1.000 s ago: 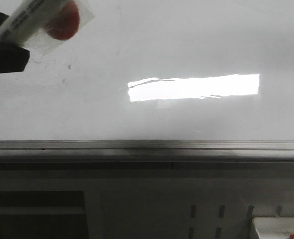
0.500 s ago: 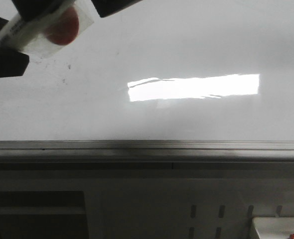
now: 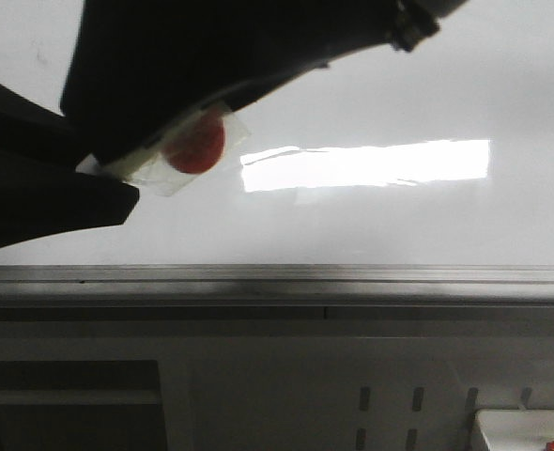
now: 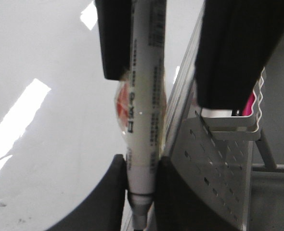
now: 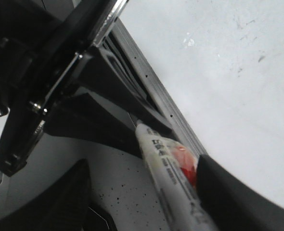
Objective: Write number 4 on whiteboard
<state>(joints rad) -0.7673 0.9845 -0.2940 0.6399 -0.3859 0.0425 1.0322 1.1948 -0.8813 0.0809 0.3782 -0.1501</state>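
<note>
Glossy whiteboard [image 3: 399, 85] fills bkgd, no 4 on it yet; left end effector [image 4: 135, 192] clamps marker [image 4: 144, 110] lengthwise betw fingers, tip twd board, right end effector [image 5: 147, 202] beside marker, part open, not gripping it.

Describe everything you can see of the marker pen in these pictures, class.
The marker is a slim white barrel with black printed text, a barcode and a red patch on its label. It has a grey collar and a dark tip, uncapped. The left hand grips it between dark fingers; the right hand's finger touches its other end. It hangs before the whiteboard, near the metal lower edge.
</note>
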